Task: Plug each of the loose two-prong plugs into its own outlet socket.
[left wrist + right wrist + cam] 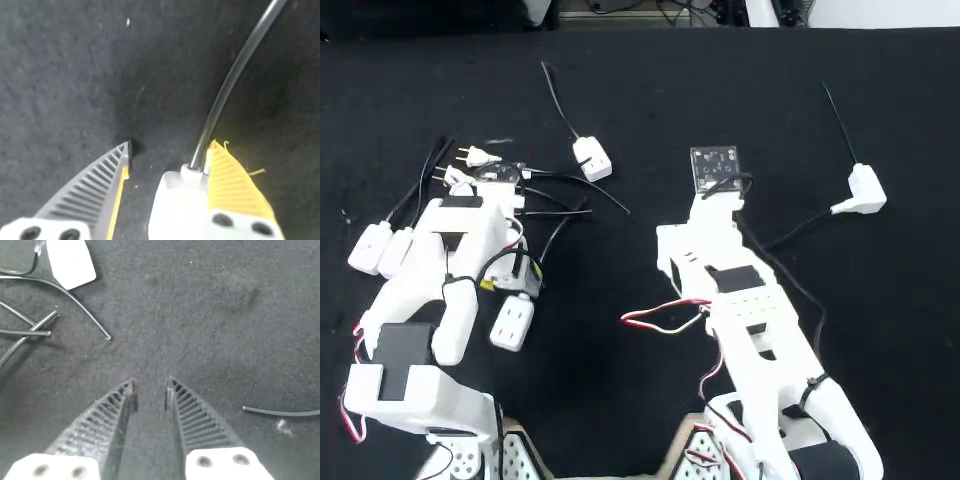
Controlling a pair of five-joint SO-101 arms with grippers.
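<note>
On the black table, the left arm lies over the left side, its end effector down among a tangle of black cables. In the left wrist view its fingers are spread. A white outlet socket's body rests against the yellow finger, and a strip of table shows between the socket and the grey ribbed finger, so the socket is not clamped. The socket's black cable rises away from it over the table.

Just beyond that arm's tip, a loose two-prong plug lies on the far left of the table with its prongs pointing left. A white outlet socket lies on the near side, just right of the left arm. Two white corded blocks lie side by side at the left edge. Another white corded block lies farther off, between the arms, with its cable running away toward the far side.

The right arm stretches along the middle of the table. Its end effector is narrowly parted and holds nothing, with bare table beneath its tips. A white outlet socket with a plug already in it, a thin cable from each, lies far to the right, well apart from it.
</note>
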